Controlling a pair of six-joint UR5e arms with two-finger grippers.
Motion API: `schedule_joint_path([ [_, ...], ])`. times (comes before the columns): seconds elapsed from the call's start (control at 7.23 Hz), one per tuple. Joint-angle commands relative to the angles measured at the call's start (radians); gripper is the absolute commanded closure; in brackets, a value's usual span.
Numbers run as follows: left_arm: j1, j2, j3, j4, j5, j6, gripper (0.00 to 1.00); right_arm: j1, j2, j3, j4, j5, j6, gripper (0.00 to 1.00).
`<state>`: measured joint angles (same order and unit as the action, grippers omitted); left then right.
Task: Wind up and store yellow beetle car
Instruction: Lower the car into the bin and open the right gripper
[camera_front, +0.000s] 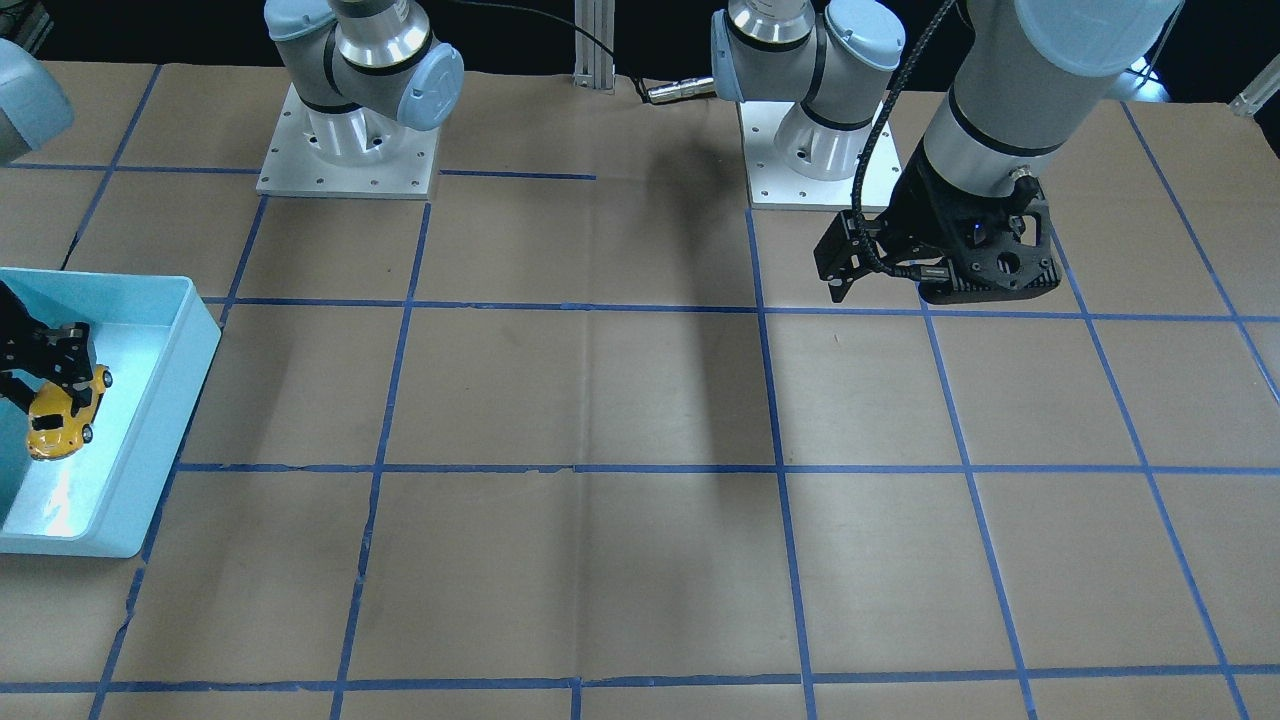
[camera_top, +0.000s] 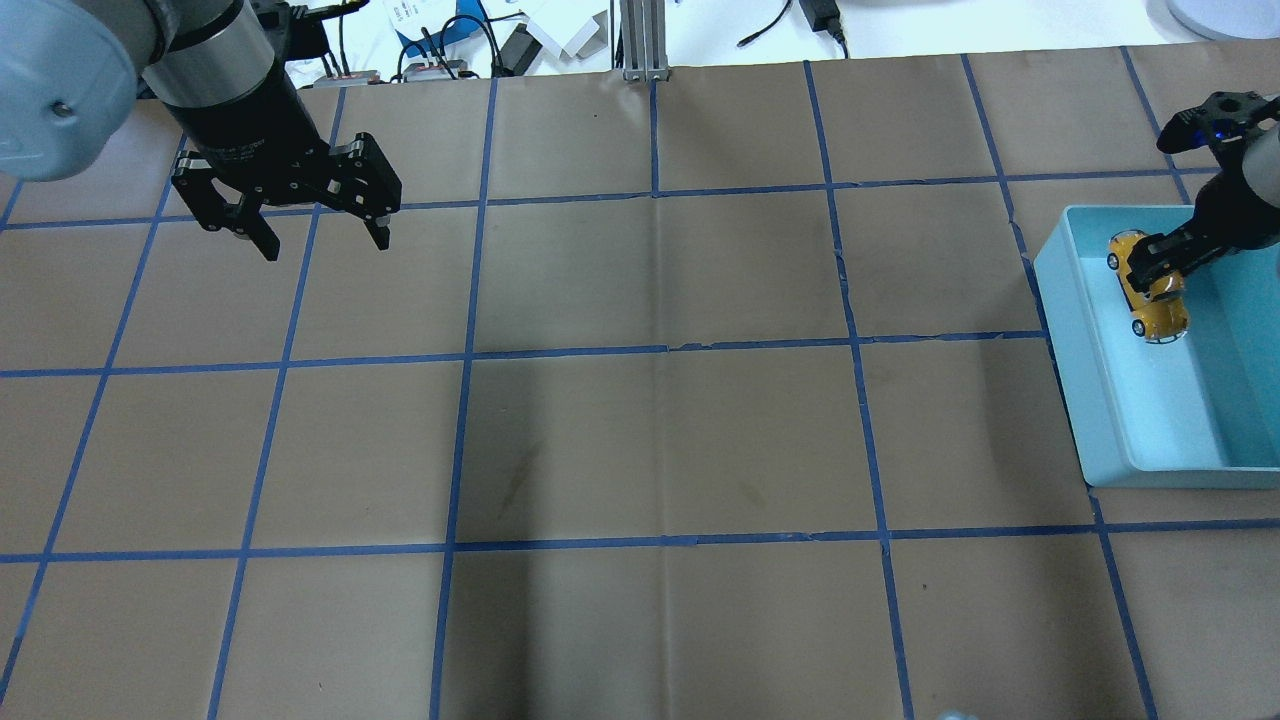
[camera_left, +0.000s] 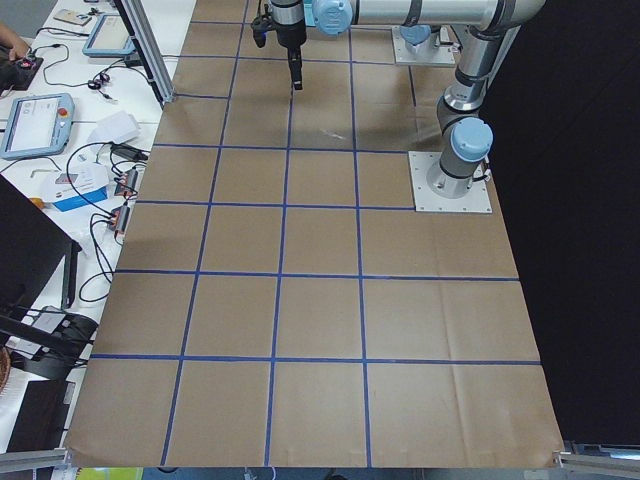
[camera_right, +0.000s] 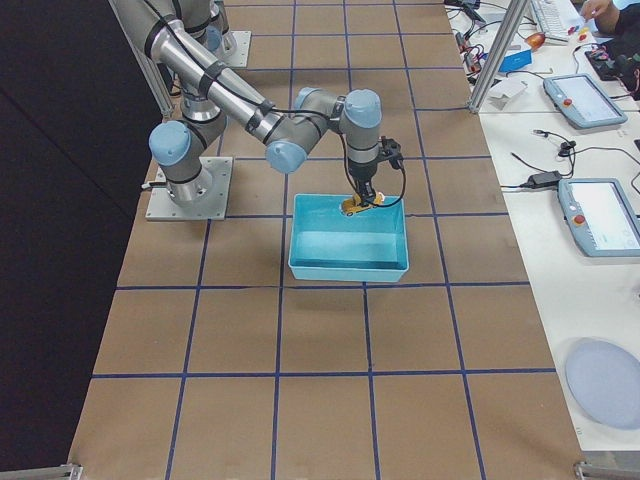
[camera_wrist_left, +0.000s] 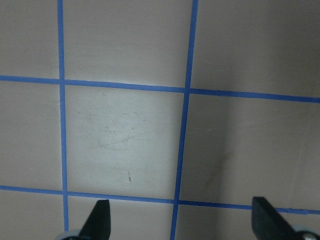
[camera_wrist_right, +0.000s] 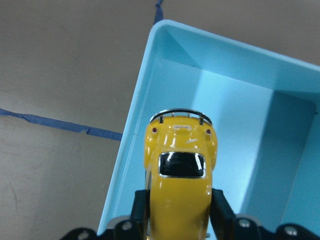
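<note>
One step looks left, the release; the yellow beetle car (camera_wrist_right: 180, 150) is clamped at its flanks by the right hand (camera_top: 1158, 272), over the blue bin (camera_top: 1065, 360), near one long wall. Storing seems almost done; whether the spring was wound, nothing here shows. Well away across the worktop (camera_top: 660, 450), the left hand (camera_top: 327, 245) hangs spread wide and empty. The wheels do not touch the bin floor. The bin's far side is cut off, and the fingers (camera_wrist_right: 142, 206) mask the car's near end.
</note>
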<state>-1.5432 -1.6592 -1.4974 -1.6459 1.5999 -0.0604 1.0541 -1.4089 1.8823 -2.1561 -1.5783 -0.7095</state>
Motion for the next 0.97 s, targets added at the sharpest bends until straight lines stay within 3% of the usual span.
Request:
schedule_joint_path([
  [0.0,0.0,0.001,-0.003,0.0,0.0,0.002,0.0,-0.026,0.005,0.021,-0.005,-0.023,0.085,1.0],
  [0.55,0.0,0.001,-0.003,0.002,0.0,0.004,0.0,-0.138,0.096,0.05,-0.018,-0.04,0.087,0.99],
  [0.83,0.002,0.001,-0.003,0.002,0.0,0.005,0.0,-0.161,0.122,0.092,-0.082,-0.04,0.042,0.96],
])
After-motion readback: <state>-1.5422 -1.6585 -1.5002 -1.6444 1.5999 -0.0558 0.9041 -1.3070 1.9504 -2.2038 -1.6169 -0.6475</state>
